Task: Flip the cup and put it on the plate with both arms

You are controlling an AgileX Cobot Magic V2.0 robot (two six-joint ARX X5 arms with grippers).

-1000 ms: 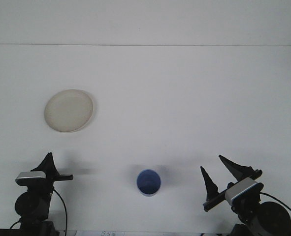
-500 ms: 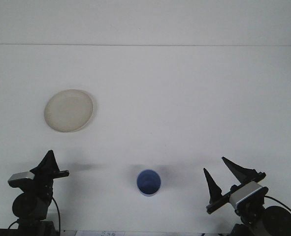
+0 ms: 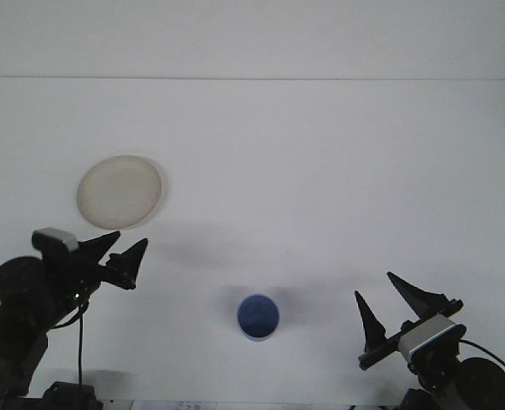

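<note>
the blue cup stands upright, mouth up, on the white surface near the middle of its front edge. the cream plate lies toward the left edge, well apart from the cup. left hand: open, empty, just in front of the plate. right hand: open wide, empty, at the front right corner.
</note>
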